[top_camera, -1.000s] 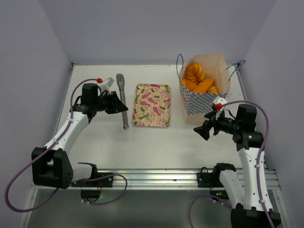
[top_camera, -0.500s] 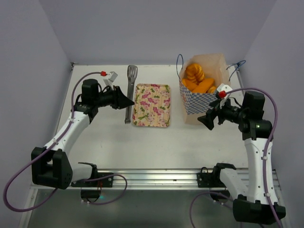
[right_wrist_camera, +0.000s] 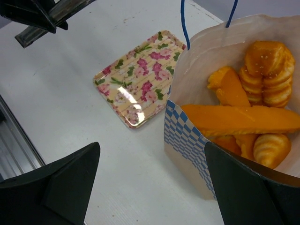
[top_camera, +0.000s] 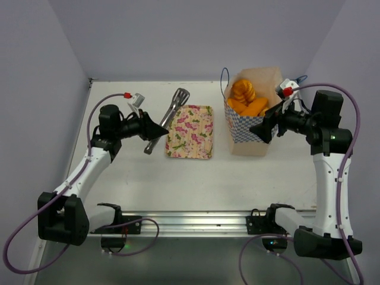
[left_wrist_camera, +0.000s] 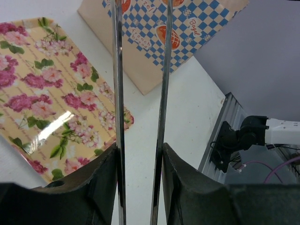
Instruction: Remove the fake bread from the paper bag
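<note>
Top external view shows the left gripper (top_camera: 158, 127) holding tongs (top_camera: 170, 113), 2 arms slightly apart and pinching nothing; the fake bread (top_camera: 246, 98) sits inside the paper bag (top_camera: 252, 132), so next they must reach in.

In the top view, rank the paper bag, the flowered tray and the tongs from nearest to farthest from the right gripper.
1. paper bag: right next to the right gripper, at the table's right side.
2. flowered tray: mid-table, past the bag.
3. tongs: beyond the tray's far edge, held in the left gripper.
</note>
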Tool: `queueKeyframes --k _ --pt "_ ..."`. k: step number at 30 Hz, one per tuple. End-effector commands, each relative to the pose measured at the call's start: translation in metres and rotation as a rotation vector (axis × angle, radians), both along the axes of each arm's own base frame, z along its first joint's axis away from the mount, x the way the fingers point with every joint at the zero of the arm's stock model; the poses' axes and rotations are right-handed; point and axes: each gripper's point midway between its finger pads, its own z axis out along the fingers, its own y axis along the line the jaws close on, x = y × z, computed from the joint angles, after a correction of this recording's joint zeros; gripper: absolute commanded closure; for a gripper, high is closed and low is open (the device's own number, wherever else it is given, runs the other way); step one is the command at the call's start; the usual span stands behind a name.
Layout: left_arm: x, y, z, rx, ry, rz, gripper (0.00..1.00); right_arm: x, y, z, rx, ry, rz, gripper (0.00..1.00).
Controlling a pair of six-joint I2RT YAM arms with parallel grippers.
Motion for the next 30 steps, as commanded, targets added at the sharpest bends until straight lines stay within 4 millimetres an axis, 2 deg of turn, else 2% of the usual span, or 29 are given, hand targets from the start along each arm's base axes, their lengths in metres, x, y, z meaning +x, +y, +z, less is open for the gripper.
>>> queueKeyframes --k 1,6,12,13,15,16,18,21,25,28,30 --pt "0.0 0.004 0.015 -0.031 -0.074 -0.017 0.57 0.0 -0.001 0.014 0.017 -0.004 -0.025 0.01" --pt "0.0 0.008 0.021 -0.052 -0.069 -0.018 0.56 0.013 -0.012 0.012 0.006 0.0 -0.113 0.01" --pt "-0.002 0.014 0.023 -0.031 -0.09 0.01 0.56 0.024 -0.024 0.03 0.018 -0.015 -0.223 0.01" --pt "-0.001 0.015 0.021 -0.022 -0.09 0.023 0.56 0.031 -0.032 0.03 0.023 0.012 -0.292 0.01" --pt "-0.003 0.018 0.017 -0.002 -0.107 0.033 0.56 0.037 -0.041 0.041 0.039 0.015 -0.371 0.01" --pt "-0.003 0.019 0.014 0.005 -0.104 0.043 0.56 0.045 -0.053 0.039 0.02 0.024 -0.448 0.01" --pt "-0.004 0.022 0.008 0.028 -0.118 0.057 0.56 0.048 -0.06 0.044 0.027 0.023 -0.503 0.01" --pt "0.0 0.028 0.0 0.075 -0.138 0.096 0.56 0.053 -0.073 0.042 0.016 0.031 -0.583 0.03" --pt "-0.001 0.031 -0.013 0.095 -0.132 0.103 0.57 0.057 -0.096 0.028 -0.015 0.066 -0.725 0.06" --pt "-0.001 0.031 -0.012 0.1 -0.141 0.103 0.57 0.06 -0.108 0.01 -0.043 0.107 -0.789 0.09" --pt "-0.002 0.032 -0.01 0.105 -0.156 0.106 0.56 0.065 -0.116 0.003 -0.059 0.112 -0.824 0.16"
